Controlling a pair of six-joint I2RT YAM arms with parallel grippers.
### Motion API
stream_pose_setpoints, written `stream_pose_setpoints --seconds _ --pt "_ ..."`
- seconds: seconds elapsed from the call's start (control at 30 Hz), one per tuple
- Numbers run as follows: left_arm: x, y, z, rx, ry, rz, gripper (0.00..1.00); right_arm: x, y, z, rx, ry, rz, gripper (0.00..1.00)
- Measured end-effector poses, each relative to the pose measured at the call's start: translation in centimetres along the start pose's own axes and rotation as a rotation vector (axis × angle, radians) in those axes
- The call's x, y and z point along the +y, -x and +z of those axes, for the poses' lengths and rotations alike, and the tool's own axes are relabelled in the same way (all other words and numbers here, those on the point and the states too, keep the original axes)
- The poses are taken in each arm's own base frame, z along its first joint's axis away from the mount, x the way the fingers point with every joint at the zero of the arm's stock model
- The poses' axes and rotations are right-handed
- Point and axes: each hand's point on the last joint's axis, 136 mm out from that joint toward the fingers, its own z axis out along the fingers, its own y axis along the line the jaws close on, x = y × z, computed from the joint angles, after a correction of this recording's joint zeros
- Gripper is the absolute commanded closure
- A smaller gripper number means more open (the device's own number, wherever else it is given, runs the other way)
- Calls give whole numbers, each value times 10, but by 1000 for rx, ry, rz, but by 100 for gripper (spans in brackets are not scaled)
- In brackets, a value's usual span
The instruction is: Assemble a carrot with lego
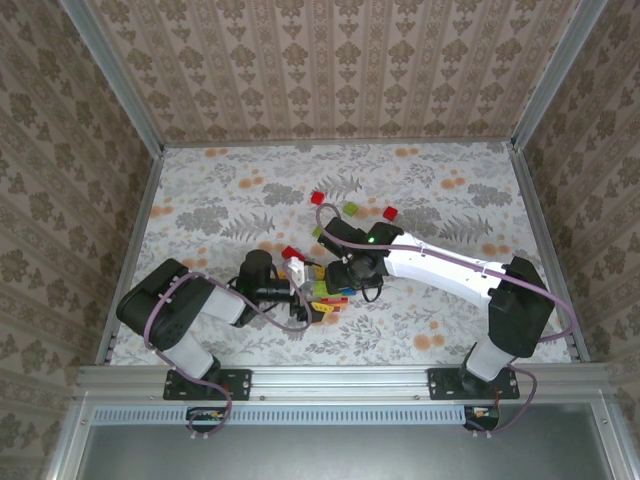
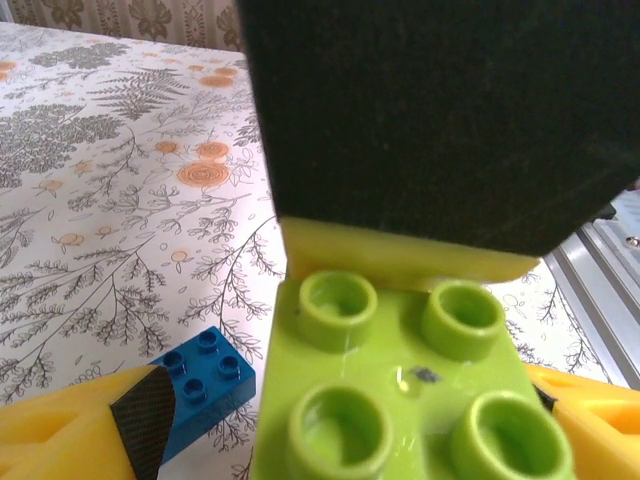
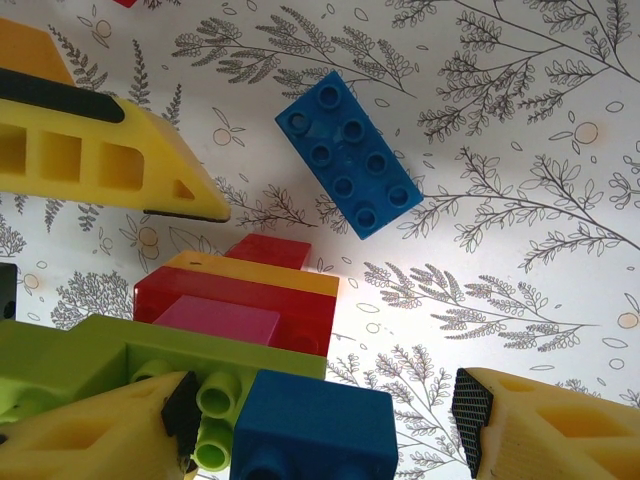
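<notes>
Lego stack [image 3: 110, 360]: right wrist reveals red layers [image 3: 235, 300].

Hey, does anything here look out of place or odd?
Nothing much. A blue oblong brick lies loose, at a slant, apart from the stacked bricks; no damage visible.
</notes>
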Motion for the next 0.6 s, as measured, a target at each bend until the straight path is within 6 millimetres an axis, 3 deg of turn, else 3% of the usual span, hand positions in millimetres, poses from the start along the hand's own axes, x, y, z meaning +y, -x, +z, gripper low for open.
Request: stream_pose_setpoints --seconds 0.37,0.6 --pt "2 8 2 -15 -18 15 17 7 9 -10 -31 26 -12 29" --pt "0 8 3 -16 -27 15 27 5 11 -22 -60 32 -11 29"
